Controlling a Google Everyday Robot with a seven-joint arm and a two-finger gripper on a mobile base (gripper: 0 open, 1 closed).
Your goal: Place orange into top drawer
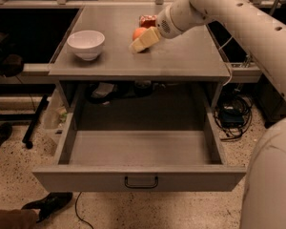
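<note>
Up on the desk [181,56], the gripper [144,41] is at the orange [138,32], can't tell if it's gripping; a nudge could roll it past the drawer [195,178].

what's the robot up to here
The robot's gripper is over the table, right at the orange, which sits on top in front of a red snack bag. A white bowl stands further along. The top drawer is pulled open below, and the orange is not yet in it.
</note>
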